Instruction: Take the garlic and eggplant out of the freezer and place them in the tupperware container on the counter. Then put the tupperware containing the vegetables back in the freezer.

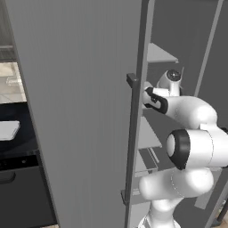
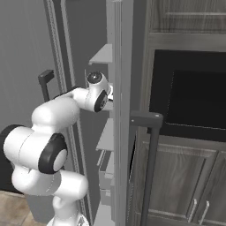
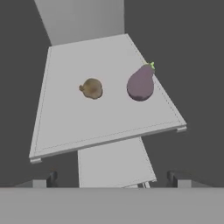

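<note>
Garlic [image 3: 91, 88] first: there it sits, a dull brown bulb on a pale grey shelf [image 3: 78, 127] inside the freezer [image 1: 80, 111], and right across from it on the same shelf lies the eggplant [image 3: 141, 83], purple and pear-shaped, its green stem tip pointing toward the back. The two are near each other but apart, with bare shelf between them, the eggplant close to the shelf's side edge. Below, another shelf shows, stepped lower.

Looking along the hand, the fingers [image 3: 52, 178] stand spread wide, one dark tip at each lower corner, nothing between them, well short of both vegetables and above the shelf's front lip.

From behind the robot on the left, the freezer's wide grey door stands swung open, its dark bar handle [image 1: 132, 138] running down the edge, and the white arm [image 1: 187, 111] reaches past that edge into the shelved compartment. From the right, the same arm bends in toward the shelves, wrist tucked behind the door's edge, with dark wood-grain cabinets [image 2: 185, 181] alongside.

Off to the far left, the tupperware container [image 1: 8, 130] rests on the black desk [image 1: 20, 144], a shallow white tray, well apart from the freezer shelves.
</note>
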### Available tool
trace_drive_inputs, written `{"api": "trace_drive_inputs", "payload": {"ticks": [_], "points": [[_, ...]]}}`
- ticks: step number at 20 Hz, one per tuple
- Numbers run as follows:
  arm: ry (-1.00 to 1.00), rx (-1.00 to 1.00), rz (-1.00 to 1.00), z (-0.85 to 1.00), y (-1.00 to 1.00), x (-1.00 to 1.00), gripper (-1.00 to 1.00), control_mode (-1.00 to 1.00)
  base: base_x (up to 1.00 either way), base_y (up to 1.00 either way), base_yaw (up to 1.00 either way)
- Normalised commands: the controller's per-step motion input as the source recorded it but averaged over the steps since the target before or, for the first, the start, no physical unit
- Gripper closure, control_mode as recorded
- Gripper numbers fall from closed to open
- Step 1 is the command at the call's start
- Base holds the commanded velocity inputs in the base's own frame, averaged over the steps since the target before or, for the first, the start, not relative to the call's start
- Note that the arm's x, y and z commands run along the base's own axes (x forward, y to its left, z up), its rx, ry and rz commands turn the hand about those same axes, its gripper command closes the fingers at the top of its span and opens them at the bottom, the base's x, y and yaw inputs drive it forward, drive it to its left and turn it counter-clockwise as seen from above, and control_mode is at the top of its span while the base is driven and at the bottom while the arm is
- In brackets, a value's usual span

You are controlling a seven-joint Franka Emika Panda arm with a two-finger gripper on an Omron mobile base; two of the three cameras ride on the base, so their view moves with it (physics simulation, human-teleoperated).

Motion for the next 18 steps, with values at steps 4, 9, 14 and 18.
{"api": "trace_drive_inputs", "payload": {"ticks": [4,9,14,18], "points": [[0.0,0.0,0.0,-0.02,0.0,0.41,-1.0,-1.0,0.0,0.0,0.0],[0.0,0.0,0.06,-0.11,0.0,0.28,-1.0,-1.0,0.0,0.0,0.0],[0.0,0.0,0.14,-0.18,0.0,0.22,-1.0,-1.0,0.0,0.0,0.0],[0.0,0.01,0.18,-0.14,0.0,0.24,-1.0,-1.0,0.0,0.0,0.0]]}}
